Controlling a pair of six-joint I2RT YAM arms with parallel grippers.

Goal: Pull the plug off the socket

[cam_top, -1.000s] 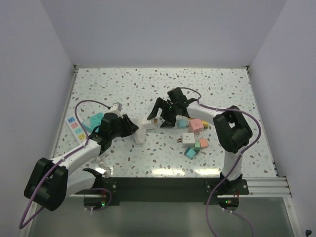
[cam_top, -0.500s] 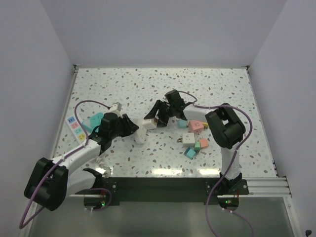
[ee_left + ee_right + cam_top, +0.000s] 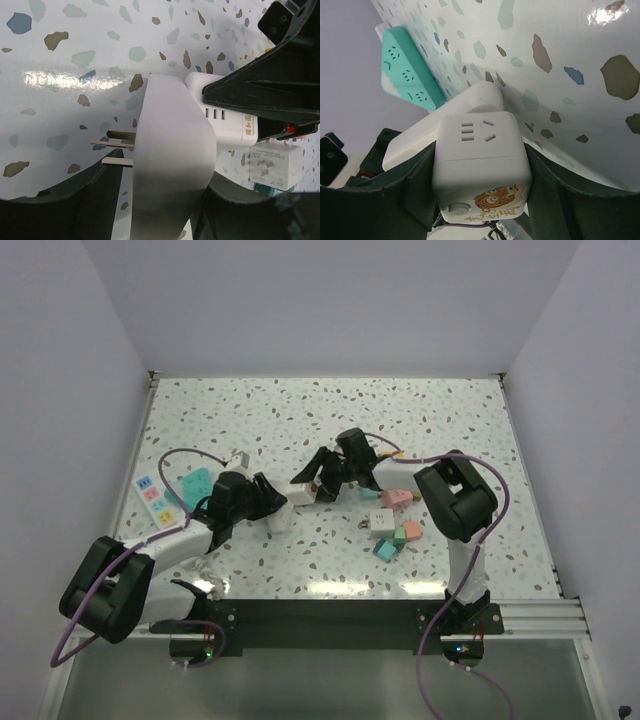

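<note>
White plastic met white plastic near the middle of the speckled table (image 3: 450, 410): the plug (image 3: 170, 165), a rounded, curved-backed body, sat flush against the cube socket (image 3: 477, 135); no gap showed between them in either wrist view, so the pull itself was judged not yet done. The pair sat between the two arms, a little left of centre, well apart from the loose pastel cubes (image 3: 395, 525) to the right and from the teal power strip (image 3: 407, 75) to the left; whether it rested on the table or hung just above could not be told. The right gripper (image 3: 318, 480) had its jaws closed snugly on the socket, one finger on each side face; the left gripper (image 3: 270, 503) had its jaws flanking the plug, one finger against the body and a sliver of table showing at the other, so whether they pressed on it I could not tell.

The step in hand looked like bracing both halves before separation; the next move likely called for a firm clamp on the plug body, then a straight draw of the arms apart along the line of the joint, without twist, lest it bind.

Flat metal prongs (image 3: 112, 147) stood out bare from the plug's side away from the cube; the socket showed slotted outlets on one face, a small printed cartoon and a round button on another; both looked smooth and hard.
</note>
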